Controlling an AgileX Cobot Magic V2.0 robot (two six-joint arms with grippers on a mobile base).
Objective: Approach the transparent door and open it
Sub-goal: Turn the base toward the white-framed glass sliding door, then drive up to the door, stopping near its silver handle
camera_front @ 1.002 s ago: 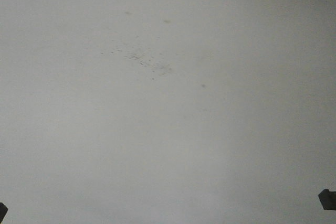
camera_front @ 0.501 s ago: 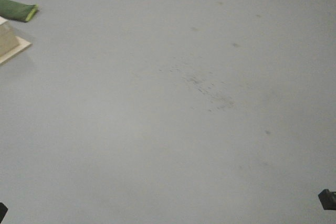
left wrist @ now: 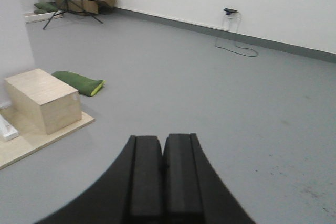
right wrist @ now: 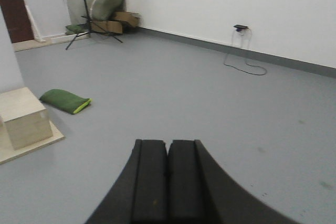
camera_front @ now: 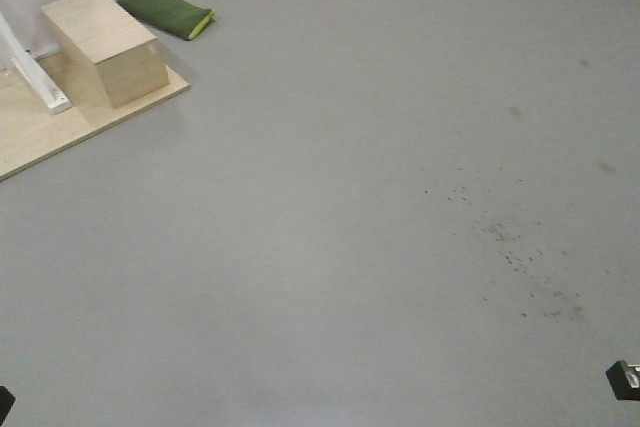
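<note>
DOOR OUT OF SIGHT: the transparent door appears in none of your three views. Only a white diagonal brace (camera_front: 28, 67) at far left, rising from a pale wooden board (camera_front: 40, 132), suggests a frame may be close. A wooden box (camera_front: 105, 45) sits on that board, with a green cushion (camera_front: 168, 10) just beyond it on the grey floor (camera_front: 350, 247). Your left end effector (left wrist: 163, 177) and right end effector (right wrist: 168, 179) both have pads pressed together, empty. The risks: turn in too tight and the base may clip the board's edge or the box; mistake the brace for the door and you line up wrong.
</note>
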